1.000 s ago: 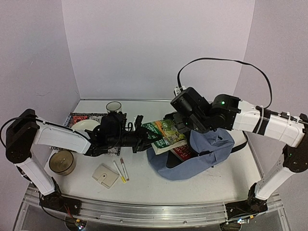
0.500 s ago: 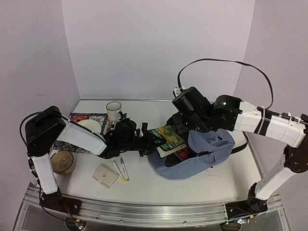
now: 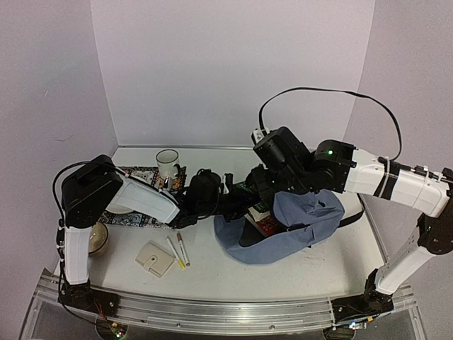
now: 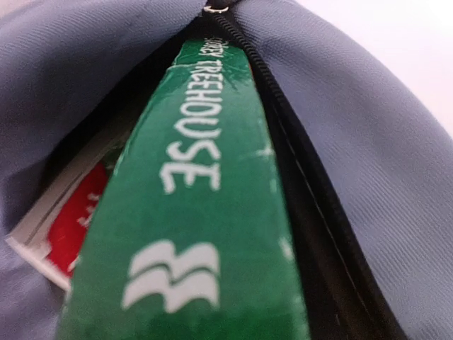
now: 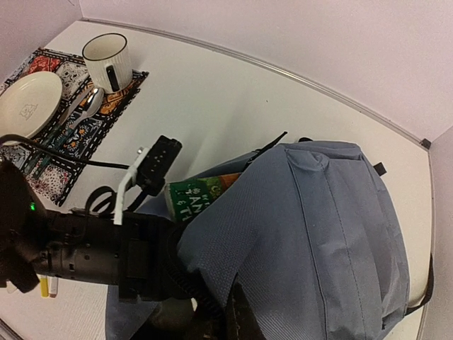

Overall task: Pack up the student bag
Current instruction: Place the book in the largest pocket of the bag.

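The blue-grey student bag lies at the table's centre-right with its zip mouth facing left. My right gripper is shut on the bag's upper flap, holding it lifted; the pinch sits at the bottom of the right wrist view. My left gripper is at the mouth, shut on a green book that is partly inside. The book's green spine fills the left wrist view, hiding the fingers. A red book lies inside beside it. Its corner shows under the flap.
A white mug stands on a patterned placemat at the back left, with a plate and a spoon. A round tin, a beige wallet and two pens lie front left.
My left arm has carried the green book rightwards, deeper into the bag's mouth. The right gripper has kept the flap lifted in about the same place.
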{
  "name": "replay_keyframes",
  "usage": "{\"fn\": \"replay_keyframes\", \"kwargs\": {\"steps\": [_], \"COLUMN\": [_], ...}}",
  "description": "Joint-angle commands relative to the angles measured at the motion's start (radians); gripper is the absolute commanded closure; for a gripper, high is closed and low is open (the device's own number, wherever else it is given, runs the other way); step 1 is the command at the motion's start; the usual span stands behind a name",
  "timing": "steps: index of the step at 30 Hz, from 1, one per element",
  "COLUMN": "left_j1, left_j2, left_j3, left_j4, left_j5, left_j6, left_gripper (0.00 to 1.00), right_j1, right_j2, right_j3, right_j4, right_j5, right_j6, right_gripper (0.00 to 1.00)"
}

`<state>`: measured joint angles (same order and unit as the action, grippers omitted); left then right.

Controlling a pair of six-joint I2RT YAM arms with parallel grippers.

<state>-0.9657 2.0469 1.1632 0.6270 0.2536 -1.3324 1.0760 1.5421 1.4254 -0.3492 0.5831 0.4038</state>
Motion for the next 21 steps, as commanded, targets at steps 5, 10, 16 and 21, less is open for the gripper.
{"fn": "replay_keyframes", "kwargs": {"steps": [5,10,16,21], "left_j1": [-0.036,-0.042,-0.052,-0.069], "left_j2": [0.052,0.034,-0.035,-0.085], "left_j3": [0.069,0.045,0.057,0.067], "left_j4": [0.105,0.054,-0.100,-0.233], "left_j5": [-0.100,-0.143,-0.209,-0.297], "left_j6": [0.060,0.161,0.342,0.474], "left_gripper": [0.75,0.50,0.25,0.11], "right_j1": [0.010,0.010,0.009,0.009], "right_j2": [-0.018,-0.017,-0.023,-0.031], "right_j3": [0.022,0.018,0.007,0.000], "right_j4": [0.090,0.090,0.090,0.090], "right_j5": [-0.004,0.005,0.020,0.026], "right_j6": [-0.016,-0.019,-0.020,-0.018], "right_gripper": [1.00,1.00,1.00,1.00]}}
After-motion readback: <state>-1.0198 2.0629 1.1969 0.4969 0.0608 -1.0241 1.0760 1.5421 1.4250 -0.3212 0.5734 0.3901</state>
